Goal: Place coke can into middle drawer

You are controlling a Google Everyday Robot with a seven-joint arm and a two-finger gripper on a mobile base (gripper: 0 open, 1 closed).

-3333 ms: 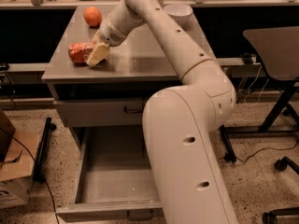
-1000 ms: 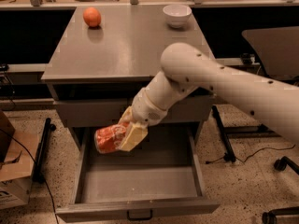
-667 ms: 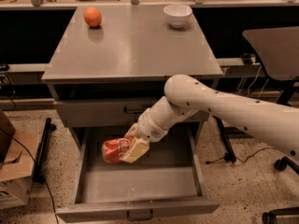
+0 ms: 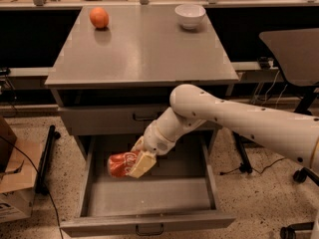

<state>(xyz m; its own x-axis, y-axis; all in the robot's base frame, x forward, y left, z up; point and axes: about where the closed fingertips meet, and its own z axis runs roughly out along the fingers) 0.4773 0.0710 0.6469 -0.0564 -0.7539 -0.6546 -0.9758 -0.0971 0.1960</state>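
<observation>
Over the open middle drawer (image 4: 149,198), left side, gripper (image 4: 135,164) clamps coke can (image 4: 119,164) sideways; apparently still airborne, so release risks rolling.

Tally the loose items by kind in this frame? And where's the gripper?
Coke can: 1, held in the gripper above the open middle drawer
Orange: 1, on the tabletop
Bowl: 1, on the tabletop
Total: 3
</observation>
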